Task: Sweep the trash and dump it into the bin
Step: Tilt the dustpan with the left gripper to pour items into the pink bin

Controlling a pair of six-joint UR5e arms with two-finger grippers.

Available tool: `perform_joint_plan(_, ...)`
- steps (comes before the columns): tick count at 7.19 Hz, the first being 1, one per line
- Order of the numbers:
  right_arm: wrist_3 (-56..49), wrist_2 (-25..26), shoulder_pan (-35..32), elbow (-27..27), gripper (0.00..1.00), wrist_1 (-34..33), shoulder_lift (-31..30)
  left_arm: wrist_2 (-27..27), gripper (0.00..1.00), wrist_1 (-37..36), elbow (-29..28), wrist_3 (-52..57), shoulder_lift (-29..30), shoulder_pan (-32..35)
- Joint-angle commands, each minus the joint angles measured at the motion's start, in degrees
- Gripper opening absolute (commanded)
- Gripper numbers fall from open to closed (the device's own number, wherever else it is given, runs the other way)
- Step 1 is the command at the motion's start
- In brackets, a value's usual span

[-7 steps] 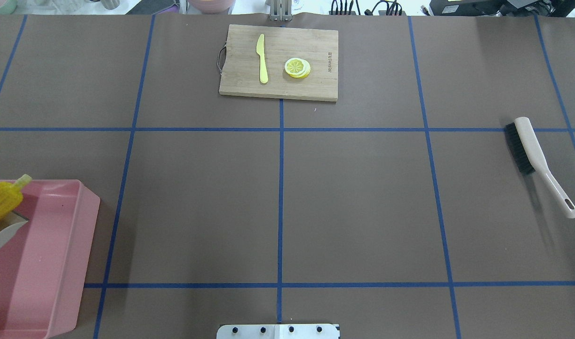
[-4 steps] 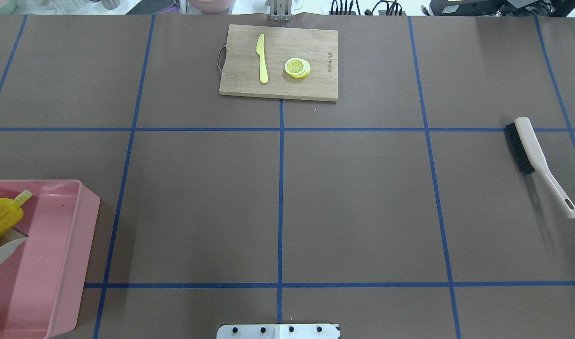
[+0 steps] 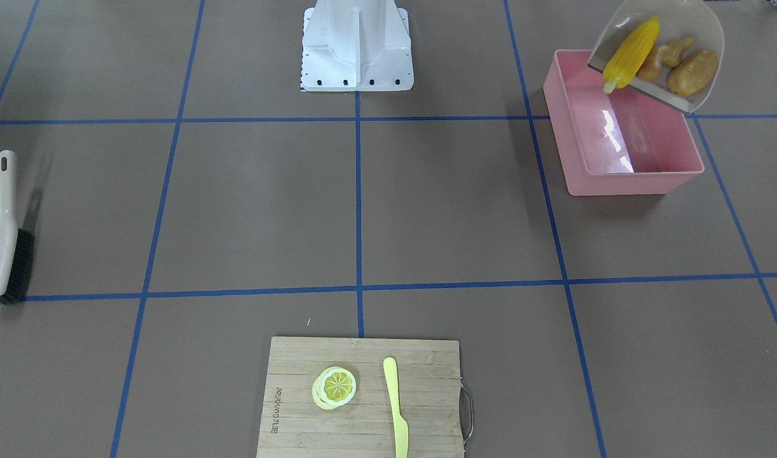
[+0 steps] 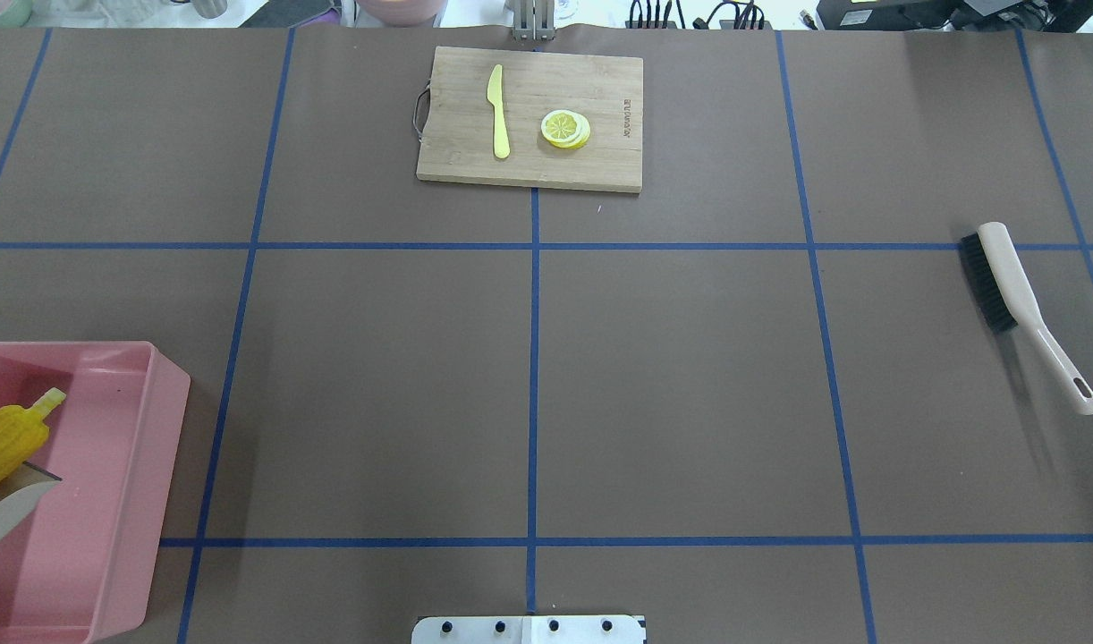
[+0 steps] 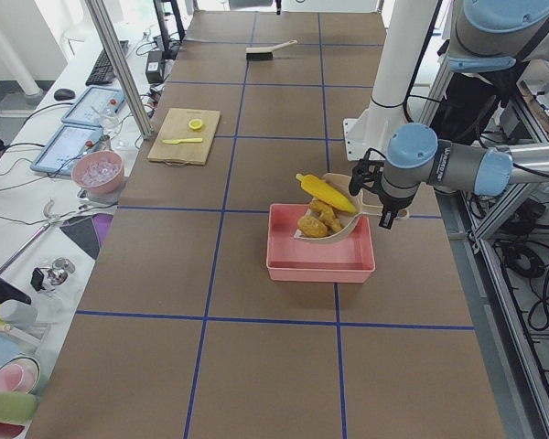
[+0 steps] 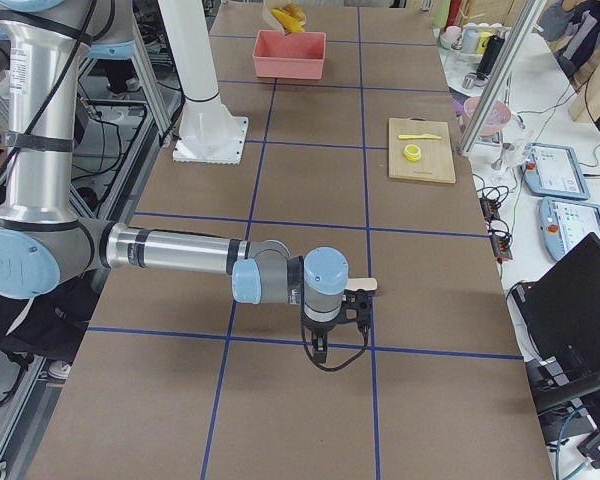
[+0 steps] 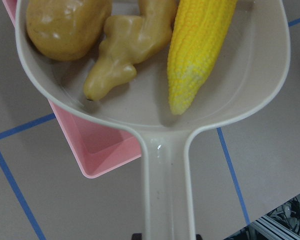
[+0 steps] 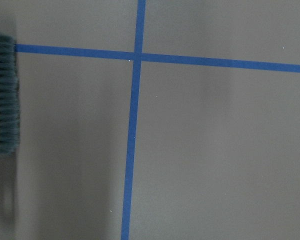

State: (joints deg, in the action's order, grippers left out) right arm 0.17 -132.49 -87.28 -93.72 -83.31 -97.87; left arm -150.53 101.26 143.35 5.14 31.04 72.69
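A beige dustpan (image 7: 167, 175) hangs tilted over the robot-side end of the pink bin (image 3: 617, 181). In the pan lie the trash pieces: a yellow corn cob (image 7: 200, 50), a tan ginger root (image 7: 125, 50) and a brown potato (image 7: 65, 25). The corn's tip (image 3: 611, 83) pokes over the pan's lip above the bin. My left gripper (image 5: 371, 187) is shut on the dustpan's handle. Far away, my right gripper (image 6: 358, 300) hovers by the brush (image 4: 1003, 277), which lies flat on the table. This gripper is open.
A wooden cutting board (image 4: 591, 80) at the table's far middle carries a yellow knife (image 4: 498, 112) and a lemon slice (image 4: 565, 128). The robot's white base (image 3: 357, 44) stands at the near edge. Blue tape lines grid the brown table.
The dustpan with the corn has shifted toward the robot's side over the bin. The brush and the cutting board have stayed put.
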Motion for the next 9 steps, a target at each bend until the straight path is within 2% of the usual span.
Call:
perform_joint_plan(1,0.0,-0.1,0.0,0.0,1.0,-0.1,-0.1,-2.0,0.0,-6.3,0.0,0.3,0.2,-2.6)
perform_joint_plan(6,0.0,-0.1,0.0,0.3,1.0,0.0,-0.1,-4.9,0.0,-25.7,0.8,0.2,6.1,-6.1)
perform_joint_plan(9,0.0,0.2,0.0,0.3,1.0,0.0,-0.2,-5.6,0.0,-28.4,2.9,-0.3,6.3,-6.7)
